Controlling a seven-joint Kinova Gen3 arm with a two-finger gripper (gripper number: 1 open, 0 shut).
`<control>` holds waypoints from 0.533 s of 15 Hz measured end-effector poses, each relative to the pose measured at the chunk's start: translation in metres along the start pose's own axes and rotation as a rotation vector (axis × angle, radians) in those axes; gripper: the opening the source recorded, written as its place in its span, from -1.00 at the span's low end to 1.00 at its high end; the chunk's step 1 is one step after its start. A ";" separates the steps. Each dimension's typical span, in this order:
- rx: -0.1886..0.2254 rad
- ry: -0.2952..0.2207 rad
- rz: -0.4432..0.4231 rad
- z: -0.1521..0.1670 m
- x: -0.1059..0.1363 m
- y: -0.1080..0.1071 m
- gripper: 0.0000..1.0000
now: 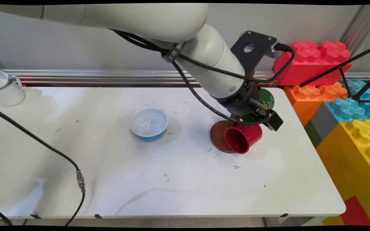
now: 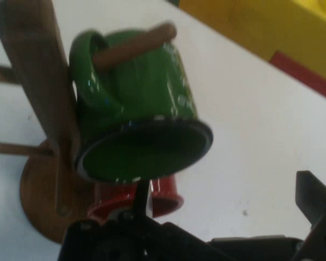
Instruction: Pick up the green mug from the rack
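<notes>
Black two-finger gripper (image 2: 228,239) we see spread wide, holding nothing, beside the glossy green enamel mug (image 2: 138,117) hung by its handle on the wooden mug tree (image 2: 41,103), above a red mug (image 1: 242,138).

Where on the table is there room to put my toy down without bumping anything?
Plenty of bare table lies along the near edge, in front of the blue bowl. There is also open space between the bowl and the white mug at the far left corner. It is crowded at the far right, where the end effector, red mug, green mug and wooden mug stand bunch together.
</notes>
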 end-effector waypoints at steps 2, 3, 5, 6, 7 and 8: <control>-0.002 0.017 -0.017 0.000 0.002 0.000 1.00; -0.002 0.023 -0.024 0.000 0.003 0.000 1.00; -0.003 0.036 -0.042 0.002 0.003 -0.002 1.00; -0.004 0.042 -0.053 0.003 0.003 -0.002 1.00; -0.005 0.048 -0.066 0.005 0.001 -0.004 1.00; -0.007 0.053 -0.082 0.007 0.000 -0.005 1.00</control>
